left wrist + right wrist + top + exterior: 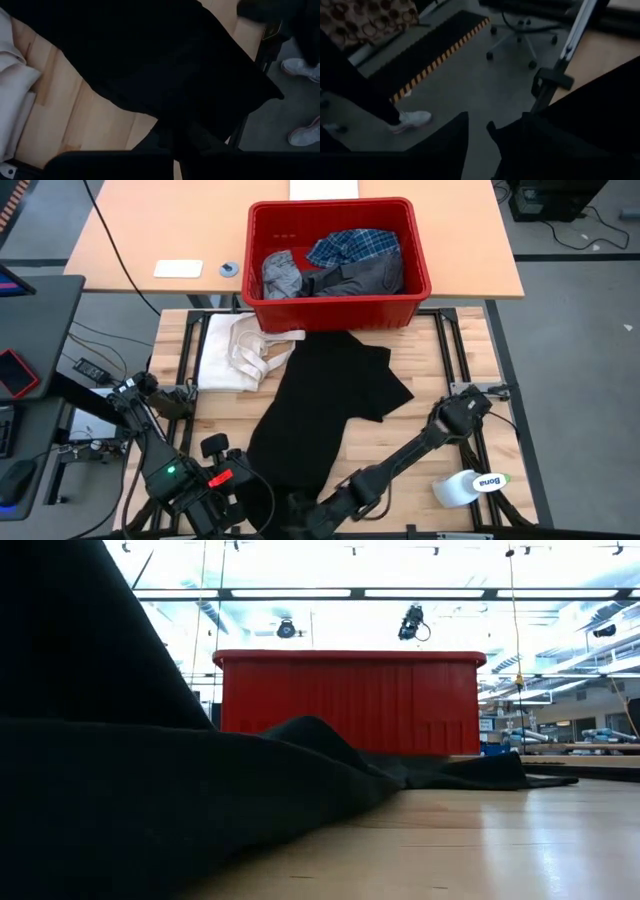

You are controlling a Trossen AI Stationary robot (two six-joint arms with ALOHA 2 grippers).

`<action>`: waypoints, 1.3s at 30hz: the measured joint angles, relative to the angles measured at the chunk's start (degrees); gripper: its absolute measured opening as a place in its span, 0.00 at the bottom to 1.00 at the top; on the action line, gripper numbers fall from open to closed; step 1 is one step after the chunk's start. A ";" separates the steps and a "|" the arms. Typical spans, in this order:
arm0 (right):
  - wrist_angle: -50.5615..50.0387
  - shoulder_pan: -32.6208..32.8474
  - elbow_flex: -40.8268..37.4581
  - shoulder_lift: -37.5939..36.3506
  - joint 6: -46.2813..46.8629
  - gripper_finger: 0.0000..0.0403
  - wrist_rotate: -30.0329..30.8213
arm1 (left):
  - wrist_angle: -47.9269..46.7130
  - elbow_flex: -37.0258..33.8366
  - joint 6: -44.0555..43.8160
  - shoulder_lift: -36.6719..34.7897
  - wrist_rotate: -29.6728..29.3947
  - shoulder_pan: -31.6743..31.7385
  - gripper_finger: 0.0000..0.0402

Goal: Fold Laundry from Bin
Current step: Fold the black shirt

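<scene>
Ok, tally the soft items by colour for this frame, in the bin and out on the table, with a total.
Black, spread on the table: 1, the black garment
Cream-white, on the table: 1, the cloth with strap loops
Grey, in the red bin: 2, the light grey piece and the dark grey piece
Blue-and-white plaid, in the bin: 1, the plaid shirt
Total: 5

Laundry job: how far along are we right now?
Early. Done: the black garment is out of the bin and spread on the table, not yet folded. In hand: the left pincer holds its near edge, the right is open. Left: the plaid shirt, light grey and dark grey garments remain in the bin.
</scene>
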 joint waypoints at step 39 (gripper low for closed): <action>-12.99 -1.92 8.79 13.36 -11.97 0.02 -1.41 | -0.02 0.00 0.34 0.00 0.06 0.01 0.02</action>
